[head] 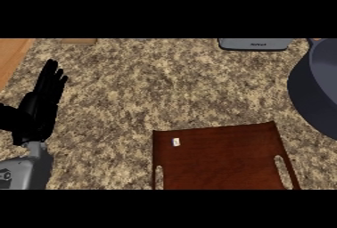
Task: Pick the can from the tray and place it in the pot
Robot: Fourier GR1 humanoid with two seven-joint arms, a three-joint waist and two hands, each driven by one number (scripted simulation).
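Observation:
A dark brown tray (pixel 223 156) with slot handles lies on the speckled counter at the lower middle. Near its far left corner rests a very small pale object (pixel 175 141); I cannot tell whether it is the can. The dark grey pot (pixel 314 95) shows only in part at the right edge. My left hand (pixel 41 107) stands at the far left with its fingers straight and pointing up, holding nothing, well apart from the tray. My right hand does not show.
A grey flat object (pixel 254 43) lies at the counter's far edge, right of the middle. A wooden surface (pixel 12 55) borders the counter at the upper left. Speckled counter (pixel 151 84) stretches between my left hand, the tray and the pot.

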